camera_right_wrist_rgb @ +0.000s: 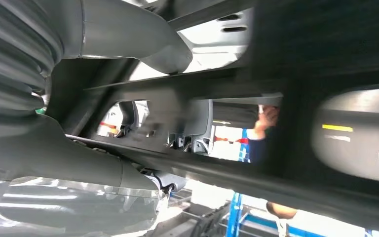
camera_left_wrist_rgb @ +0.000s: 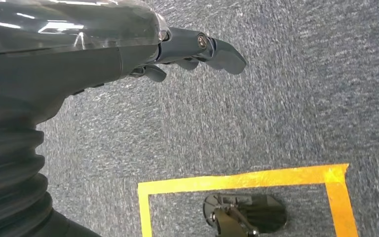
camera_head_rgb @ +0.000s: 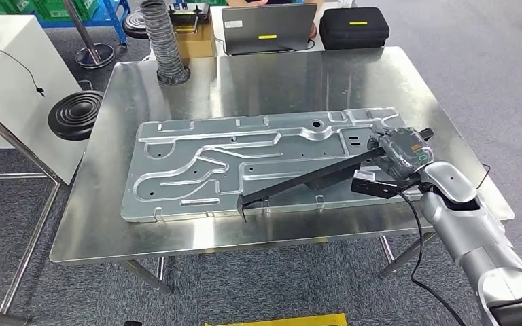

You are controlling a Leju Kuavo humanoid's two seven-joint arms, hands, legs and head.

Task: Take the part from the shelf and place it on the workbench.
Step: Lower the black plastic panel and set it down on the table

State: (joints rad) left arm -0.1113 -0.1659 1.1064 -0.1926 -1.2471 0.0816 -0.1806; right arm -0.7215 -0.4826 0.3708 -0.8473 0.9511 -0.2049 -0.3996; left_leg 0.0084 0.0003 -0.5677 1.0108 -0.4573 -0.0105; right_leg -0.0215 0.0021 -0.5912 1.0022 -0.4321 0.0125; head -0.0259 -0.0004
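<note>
While the right hand (camera_head_rgb: 399, 151) grips the black part (camera_head_rgb: 312, 180) at its right end, the long bar runs diagonally from that hand down toward the near-left, its free tip ending near the front edge of the stamped metal panel (camera_head_rgb: 197, 159). So the part's long axis lies left and nearer from the hand, across the panel that sits on the workbench (camera_head_rgb: 272, 81). Part looks low over the panel, maybe touching at the far tip; can't tell for sure from the head view. Right wrist view is blurry, dark bars close up, thumb (camera_right_wrist_rgb: 128, 29) seems wrapped around one. Left hand (camera_left_wrist_rgb: 187, 54) hangs over grey carpet with fingers loosely apart, holding nothing, well away from the part. Right arm is the only one placed to set it down; likely step is lowering and letting go.
</note>
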